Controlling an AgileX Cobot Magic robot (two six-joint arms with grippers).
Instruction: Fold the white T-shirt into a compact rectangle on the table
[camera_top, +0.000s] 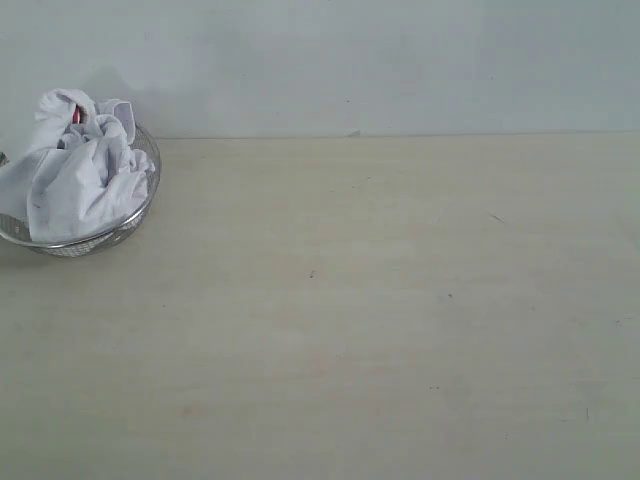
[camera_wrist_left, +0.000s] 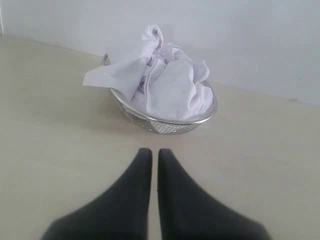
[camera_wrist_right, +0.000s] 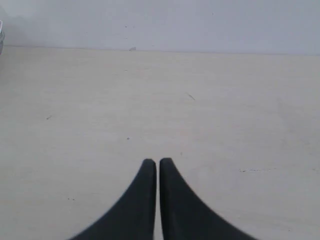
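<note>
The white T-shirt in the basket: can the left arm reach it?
Probably yes: the shut left gripper faces the crumpled white T-shirt heaped in the round wire-mesh basket, only bare beige table between.

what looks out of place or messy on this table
The white T-shirt sits bunched up in a round wire basket at the back left of the table in the exterior view, one flap drooping over the rim. It is not spread flat for folding. Nothing looks spilled or damaged.

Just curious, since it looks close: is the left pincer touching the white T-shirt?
Apart. The left wrist view shows bare table between the left pincer and the basket holding the white T-shirt.
</note>
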